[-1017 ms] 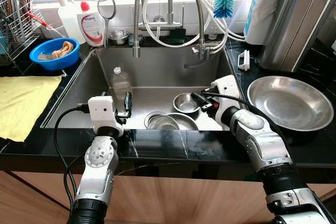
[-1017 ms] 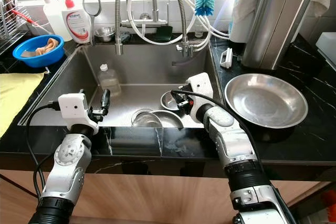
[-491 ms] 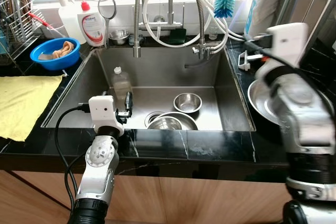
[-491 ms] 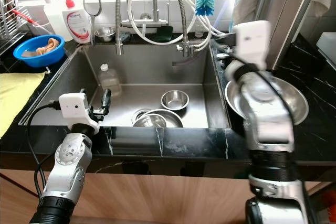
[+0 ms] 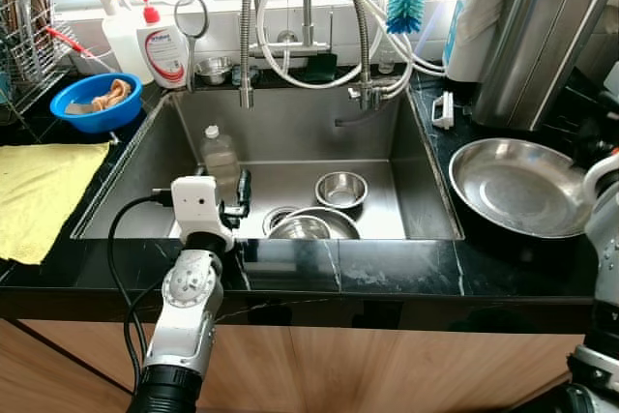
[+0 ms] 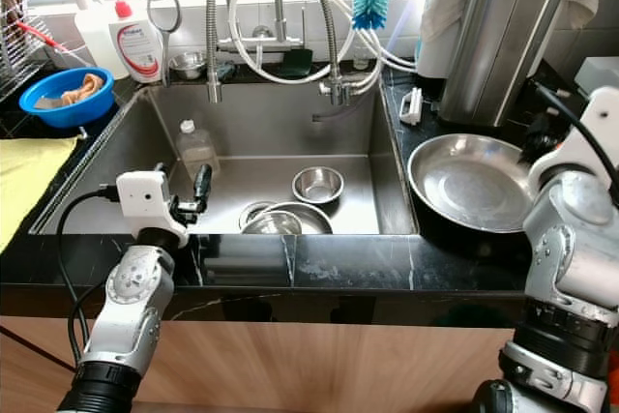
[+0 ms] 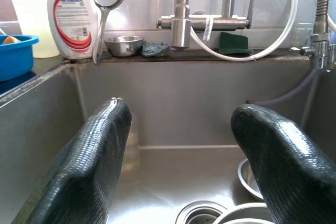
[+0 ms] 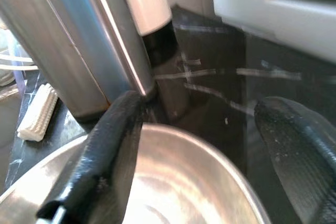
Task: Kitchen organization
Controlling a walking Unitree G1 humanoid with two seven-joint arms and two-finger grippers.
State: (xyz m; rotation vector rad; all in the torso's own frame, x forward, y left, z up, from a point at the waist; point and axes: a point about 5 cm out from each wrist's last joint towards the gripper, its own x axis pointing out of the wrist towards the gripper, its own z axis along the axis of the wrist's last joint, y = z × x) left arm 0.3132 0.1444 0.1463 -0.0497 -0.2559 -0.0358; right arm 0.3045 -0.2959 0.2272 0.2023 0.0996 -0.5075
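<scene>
Black marble tabletop (image 5: pixel 387 273) surrounding a steel sink (image 5: pixel 290 132), seen from above. Far left: yellow cloth (image 5: pixel 39 191) and blue bowl (image 5: pixel 95 102) near the tabletop's left edge. Left end effector (image 5: pixel 242 198) poised over the sink's front-left corner, fingers (image 7: pixel 94 156) spread apart and empty. Sink floor: plastic bottle (image 5: pixel 220 152), small steel bowl (image 5: pixel 342 188), and stacked bowls (image 5: pixel 311 226) at the drain. Right: large steel pan (image 5: pixel 517 198) on the tabletop beside the sink; right end effector (image 8: pixel 210 145) open just above the pan's far rim, apparently not touching it.
</scene>
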